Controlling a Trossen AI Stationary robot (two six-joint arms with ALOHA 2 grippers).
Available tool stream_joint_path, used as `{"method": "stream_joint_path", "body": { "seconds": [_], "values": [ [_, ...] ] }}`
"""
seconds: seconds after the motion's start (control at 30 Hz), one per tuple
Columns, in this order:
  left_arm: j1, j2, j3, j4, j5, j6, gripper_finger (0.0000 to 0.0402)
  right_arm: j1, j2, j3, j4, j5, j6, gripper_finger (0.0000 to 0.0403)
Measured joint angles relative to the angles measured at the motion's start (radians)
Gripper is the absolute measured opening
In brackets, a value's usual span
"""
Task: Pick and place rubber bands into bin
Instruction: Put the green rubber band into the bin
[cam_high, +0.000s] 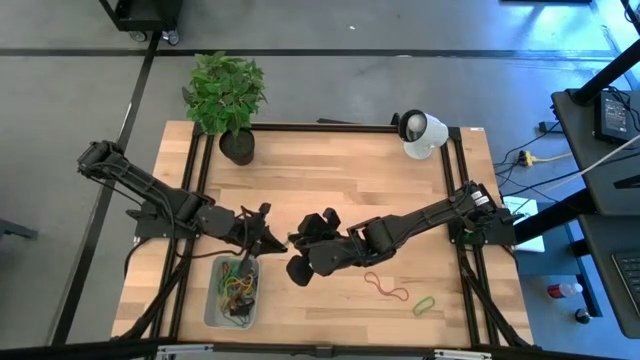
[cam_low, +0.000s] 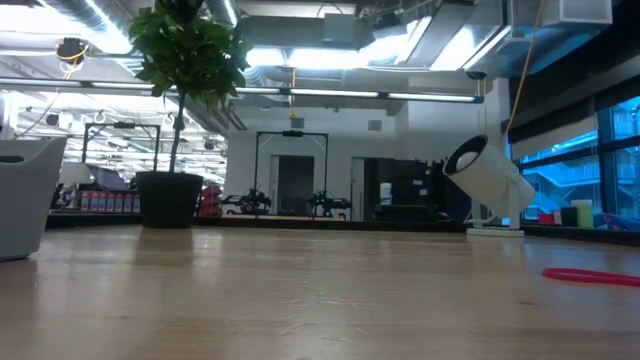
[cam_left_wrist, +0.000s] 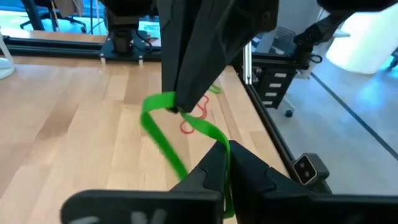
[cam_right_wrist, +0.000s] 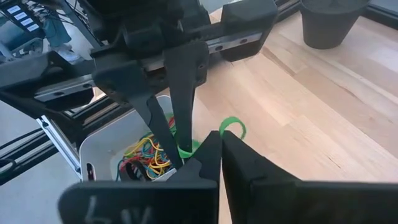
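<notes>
A green rubber band (cam_left_wrist: 163, 124) is stretched between my two grippers above the table, just past the bin's far right corner. My left gripper (cam_high: 272, 241) and my right gripper (cam_high: 296, 240) meet tip to tip, and both are shut on it. The bin (cam_high: 212, 300), a pale grey tray, stands on the table near its near edge and holds several coloured bands (cam_high: 238, 285). A red band and another green band (cam_high: 425, 303) lie flat on the table to the right. My left gripper pinches one end of the green band (cam_left_wrist: 227, 190) between its two fingertips, coming level from the table's left. The band is lifted clear and runs in a strip to the other gripper. My right gripper pinches the band's other end (cam_right_wrist: 231, 126) between its two fingertips, coming from the table's right. A small loop stands out beyond the tips. In the left wrist view its fingers (cam_left_wrist: 186, 74) close on the band from above.
A black plant pot (cam_high: 237, 147) with a leafy plant stands at the table's far left. A white domed device (cam_high: 423, 133) sits at the far right. A black frame rail (cam_high: 199, 180) runs along the table's left side. Bare wood lies between them.
</notes>
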Motion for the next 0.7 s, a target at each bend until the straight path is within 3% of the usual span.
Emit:
{"method": "stream_joint_path", "body": {
  "seconds": [0.43,0.7],
  "values": [
    [0.0,0.0,0.0,-0.053,0.012,0.049,0.0004,0.016,0.0,-0.001,-0.104,0.0,0.04,0.0107],
    [-0.001,-0.001,0.0,-0.057,0.012,0.037,0.0003,0.099,0.0,-0.012,-0.355,-0.027,0.152,0.0117]
  ]
}}
